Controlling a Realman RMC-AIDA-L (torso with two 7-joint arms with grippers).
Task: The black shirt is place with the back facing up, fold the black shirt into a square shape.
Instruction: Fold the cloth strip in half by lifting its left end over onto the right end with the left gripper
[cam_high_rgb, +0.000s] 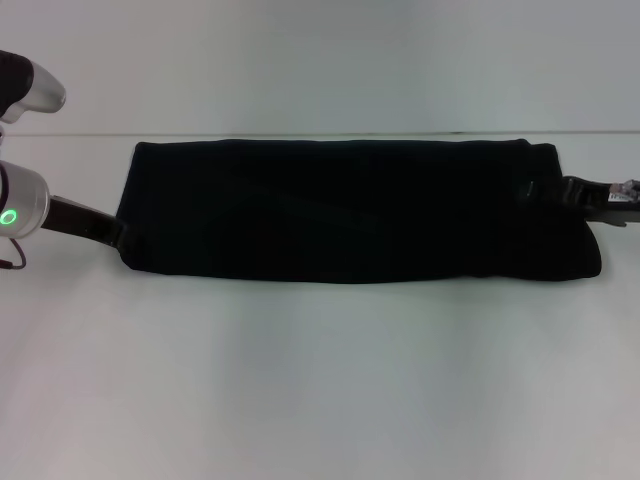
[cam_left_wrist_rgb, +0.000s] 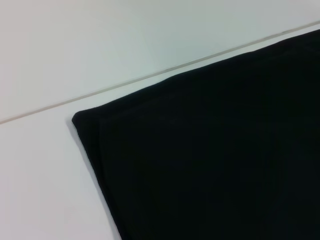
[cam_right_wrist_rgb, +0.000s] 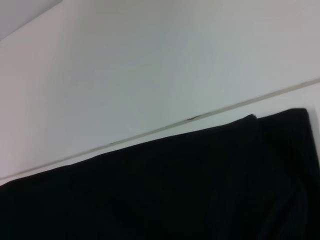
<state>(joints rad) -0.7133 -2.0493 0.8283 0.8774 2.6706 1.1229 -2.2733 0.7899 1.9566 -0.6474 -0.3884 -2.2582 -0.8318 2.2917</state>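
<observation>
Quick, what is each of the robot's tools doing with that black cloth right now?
Left tool: at the black shirt's left end; grip cannot be told.
Right tool: at its right end; cannot be told.

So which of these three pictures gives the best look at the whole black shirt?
The head view: it shows the black shirt entire, folded into a long strip on the white table, an end effector at each end. The left wrist view shows only one corner and its edges; the right wrist view shows only part of its far edge and another corner.
</observation>
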